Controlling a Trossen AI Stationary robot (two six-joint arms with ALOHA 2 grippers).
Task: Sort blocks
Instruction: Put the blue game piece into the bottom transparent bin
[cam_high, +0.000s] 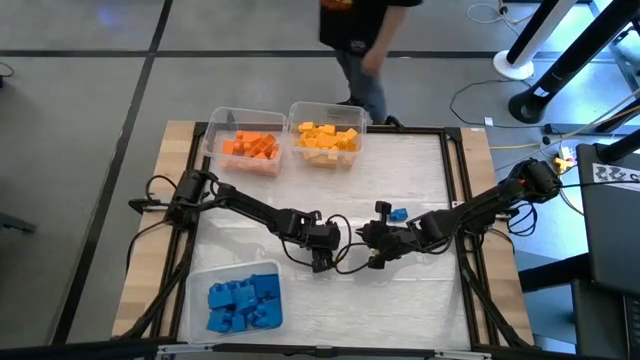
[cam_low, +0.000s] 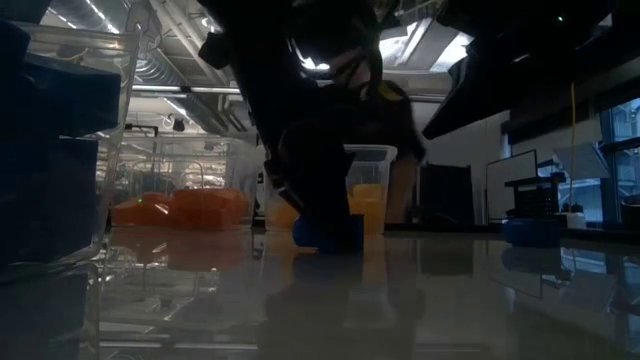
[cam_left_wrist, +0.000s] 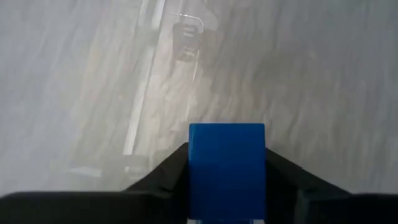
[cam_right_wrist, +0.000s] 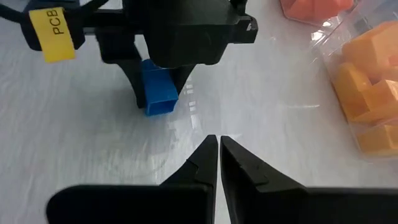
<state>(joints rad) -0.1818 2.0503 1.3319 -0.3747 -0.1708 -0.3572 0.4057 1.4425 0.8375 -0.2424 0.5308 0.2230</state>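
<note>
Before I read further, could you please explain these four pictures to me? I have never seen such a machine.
Two dark robot arms work at a table, sorting toy blocks by colour. One picture looks down from above, one looks level across the table, and two come from cameras on the wrists. Clear bins hold orange blocks, yellow blocks and blue blocks. The left gripper is closed around one blue block at the table's middle. The right gripper is shut and empty, close beside it. Another loose blue block lies nearby. A person stands behind the table.
</note>
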